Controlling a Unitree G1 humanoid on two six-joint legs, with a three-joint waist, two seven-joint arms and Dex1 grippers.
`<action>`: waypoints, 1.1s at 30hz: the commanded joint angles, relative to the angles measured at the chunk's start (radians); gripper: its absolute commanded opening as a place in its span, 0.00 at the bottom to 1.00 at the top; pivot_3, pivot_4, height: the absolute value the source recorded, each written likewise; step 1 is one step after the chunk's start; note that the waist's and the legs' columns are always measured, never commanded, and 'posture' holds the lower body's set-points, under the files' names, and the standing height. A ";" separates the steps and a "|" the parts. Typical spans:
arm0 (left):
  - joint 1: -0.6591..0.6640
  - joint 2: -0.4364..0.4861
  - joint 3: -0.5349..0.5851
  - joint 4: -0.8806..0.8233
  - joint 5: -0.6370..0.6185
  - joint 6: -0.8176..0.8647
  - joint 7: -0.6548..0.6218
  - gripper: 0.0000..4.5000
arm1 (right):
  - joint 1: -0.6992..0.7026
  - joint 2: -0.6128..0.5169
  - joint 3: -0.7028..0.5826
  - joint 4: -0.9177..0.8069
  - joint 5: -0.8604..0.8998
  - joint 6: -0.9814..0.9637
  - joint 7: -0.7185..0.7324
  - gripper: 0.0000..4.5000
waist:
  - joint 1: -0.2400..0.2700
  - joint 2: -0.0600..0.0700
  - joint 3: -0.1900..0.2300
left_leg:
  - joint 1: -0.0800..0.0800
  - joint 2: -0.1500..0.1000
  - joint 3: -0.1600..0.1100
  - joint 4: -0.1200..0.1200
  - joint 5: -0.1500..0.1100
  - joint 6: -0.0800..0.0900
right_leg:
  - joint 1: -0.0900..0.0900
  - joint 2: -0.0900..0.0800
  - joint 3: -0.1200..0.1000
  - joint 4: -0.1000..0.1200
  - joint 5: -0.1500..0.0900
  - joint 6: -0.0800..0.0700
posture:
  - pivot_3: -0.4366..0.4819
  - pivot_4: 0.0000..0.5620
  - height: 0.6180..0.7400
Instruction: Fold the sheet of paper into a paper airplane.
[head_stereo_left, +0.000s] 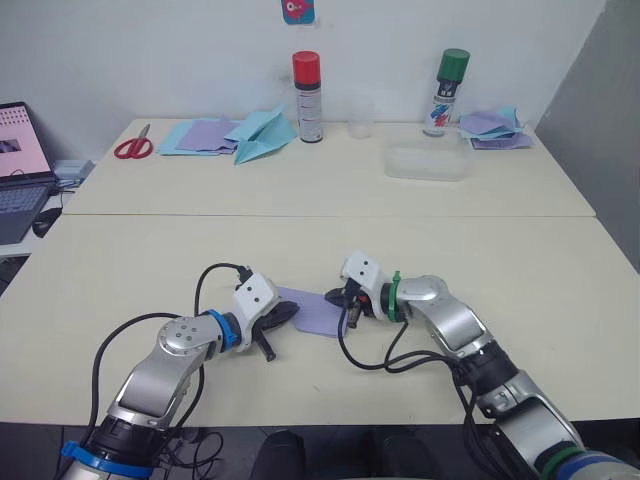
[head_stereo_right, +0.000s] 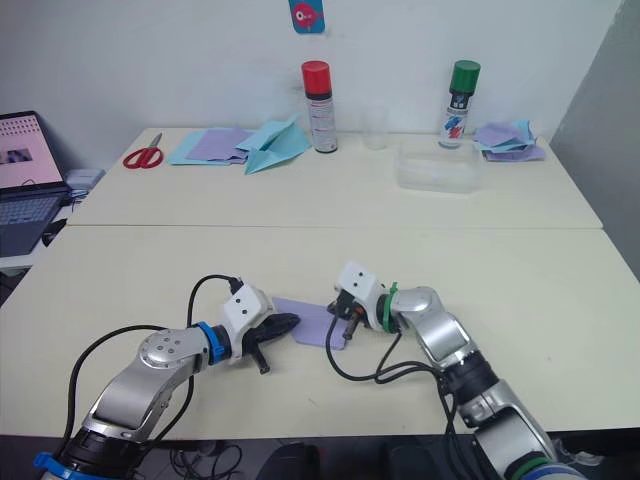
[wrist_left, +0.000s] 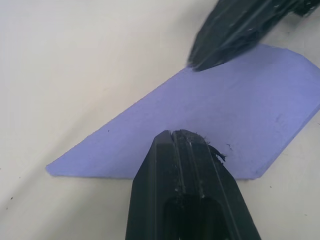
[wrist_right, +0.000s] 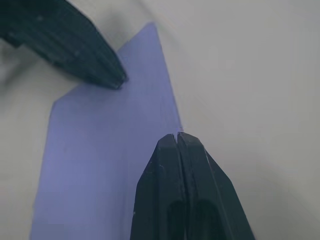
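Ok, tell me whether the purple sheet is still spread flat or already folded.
Folded: the sheet of paper lies flat as a shape with one slanted edge and a pointed corner. Left hand and right hand press on it, shut.

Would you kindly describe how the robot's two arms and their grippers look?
Both arms are silver-grey metal with rounded joints and looping black cables. The left arm has a blue ring at the wrist, the right arm a green one. Each wrist carries a white boxy housing. The left gripper and right gripper each have two black, ribbed, tapering fingers.
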 joint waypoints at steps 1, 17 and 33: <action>0.019 0.015 -0.026 0.078 0.051 0.020 -0.003 0.00 | 0.058 -0.066 0.002 0.005 -0.022 0.082 -0.002 0.01 | 0.001 0.000 -0.001 | 0.001 0.000 0.000 0.000 0.000 0.000 | 0.001 0.000 0.000 0.000 0.000 0.000 | 0.48 0.27 1.00; 0.024 0.008 -0.031 0.091 0.057 -0.021 -0.021 0.00 | 0.004 -0.150 -0.160 -0.148 0.162 0.101 0.059 0.01 | 0.005 0.000 0.006 | 0.011 -0.001 0.000 0.000 0.000 0.000 | 0.013 -0.002 -0.001 -0.005 -0.002 -0.002 | 0.48 0.27 1.00; 0.024 -0.010 0.004 0.072 0.028 -0.016 -0.025 0.00 | 0.025 -0.100 -0.104 -0.117 0.196 -0.130 0.196 0.09 | 0.005 0.003 0.010 | 0.009 0.000 -0.001 -0.001 0.000 0.000 | 0.013 -0.002 -0.002 -0.005 -0.003 -0.001 | 0.48 0.27 1.00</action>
